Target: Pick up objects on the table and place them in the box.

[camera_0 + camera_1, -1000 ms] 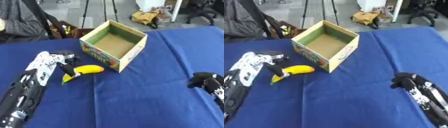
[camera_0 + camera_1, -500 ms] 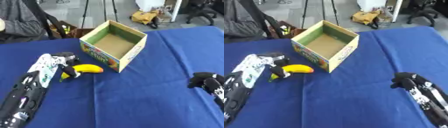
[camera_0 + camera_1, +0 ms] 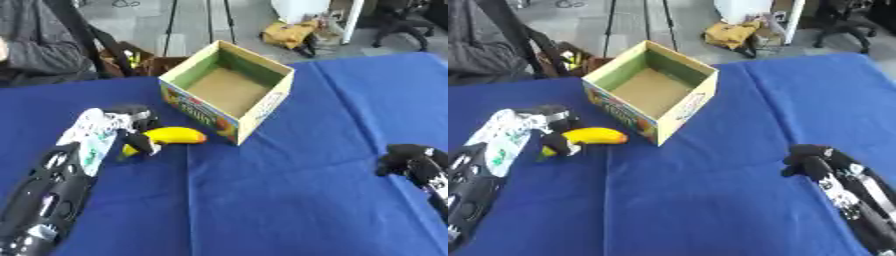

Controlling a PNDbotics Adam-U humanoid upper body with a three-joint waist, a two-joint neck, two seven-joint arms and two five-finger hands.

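Left eye view: banana (image 3: 171,135) seemingly within left hand (image 3: 122,131)

Matt blue cloth (image 3: 289,200) is covering the table, creasing softly. The cardboard box (image 3: 229,90) is showing printed glossy sides, while the smooth yellow banana (image 3: 171,135) is shining beside the fingers.

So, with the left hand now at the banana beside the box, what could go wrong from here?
1. The left hand meets the banana only near one end, so the fruit may tilt or slip when lifted.
2. The banana lies close beside the box, so a low lift could knock the near wall and push the box away.
3. The box walls stand tall, so a release from too low might leave the banana on the rim.
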